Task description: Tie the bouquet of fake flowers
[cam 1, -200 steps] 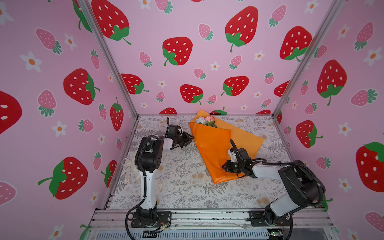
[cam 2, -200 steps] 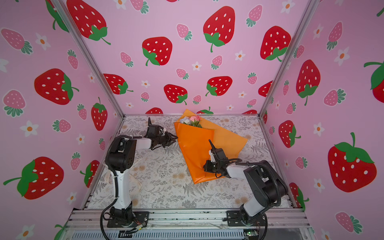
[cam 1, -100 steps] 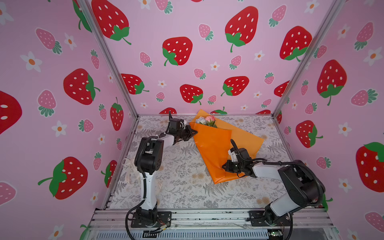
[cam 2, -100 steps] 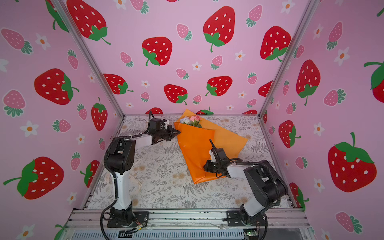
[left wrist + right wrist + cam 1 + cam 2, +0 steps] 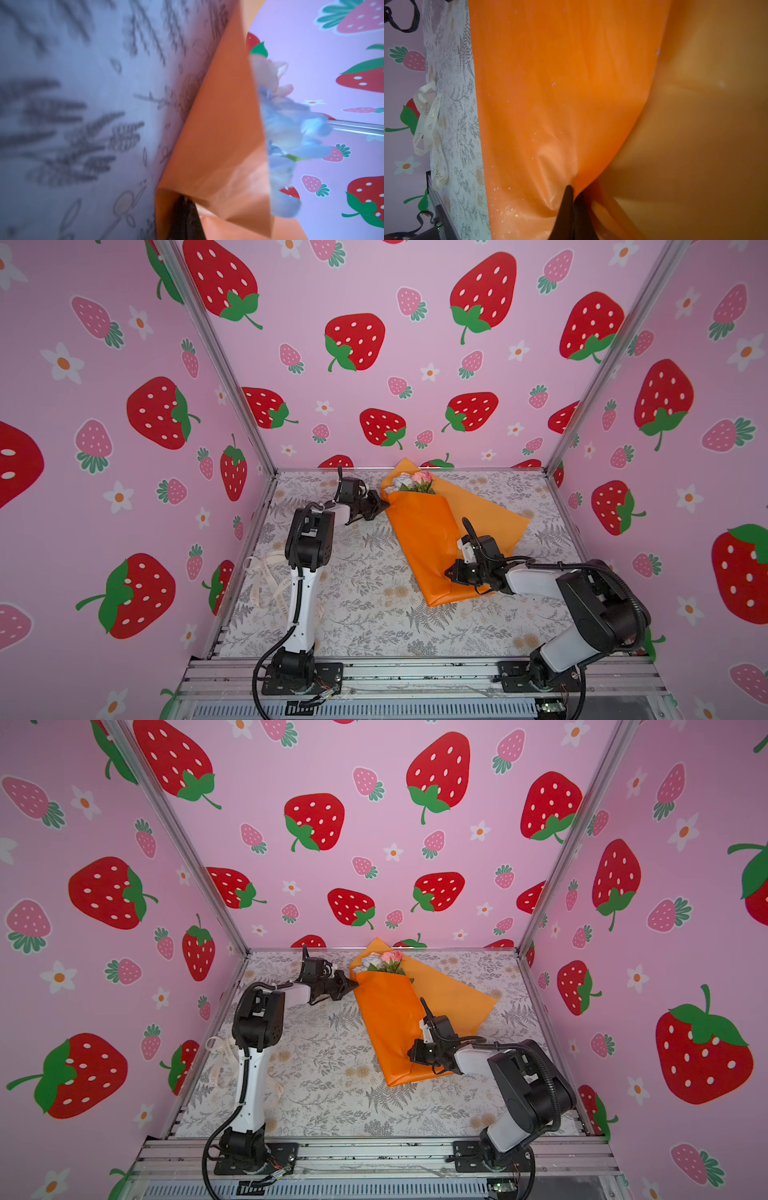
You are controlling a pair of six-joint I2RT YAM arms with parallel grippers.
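Tightly on bouquet (image 5: 419, 535) edges: left gripper (image 5: 381, 504); right gripper (image 5: 449, 572)

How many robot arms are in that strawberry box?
2. One stands left, its left gripper pinching the bouquet beside the flowers; one stands right, its right gripper pinching the bouquet's lower end. None seems hidden.

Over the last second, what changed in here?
The left gripper moved farther back, reached the bouquet at its flower end and shut on its edge. The right gripper stayed shut on the bouquet's lower part. The bouquet's wrapping folded at the flower end; the ribbon lay still.
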